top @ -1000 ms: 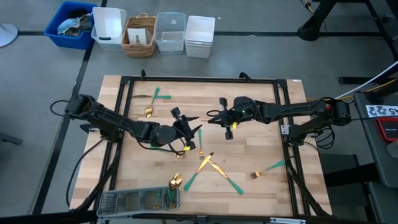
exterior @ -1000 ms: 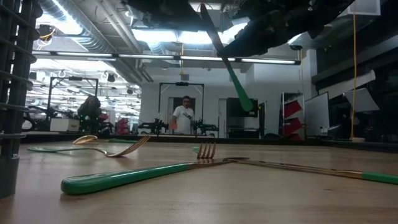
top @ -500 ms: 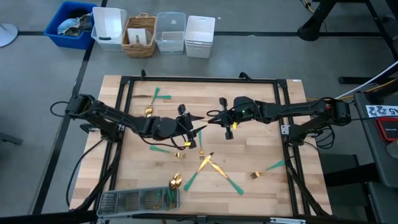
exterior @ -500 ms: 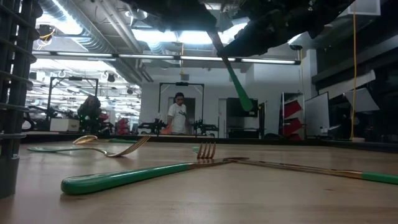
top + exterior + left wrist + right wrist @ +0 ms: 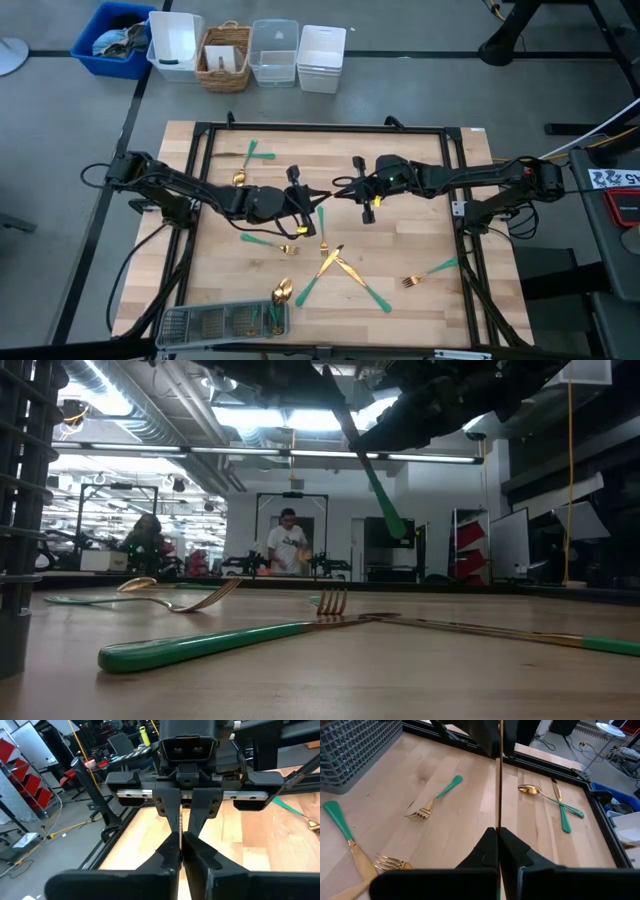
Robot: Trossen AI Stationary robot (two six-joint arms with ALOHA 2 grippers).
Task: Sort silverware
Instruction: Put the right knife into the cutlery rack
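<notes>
Both tools meet above the desk (image 5: 240, 300): right tool (image 5: 344, 190) and left tool (image 5: 318, 194) each clamp 1 knife (image 5: 499, 780).

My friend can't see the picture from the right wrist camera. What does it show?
The right claw is shut on a thin gold knife, with the left claw gripping its far end. Below, on the wooden table, lie forks and a spoon with green handles.
</notes>
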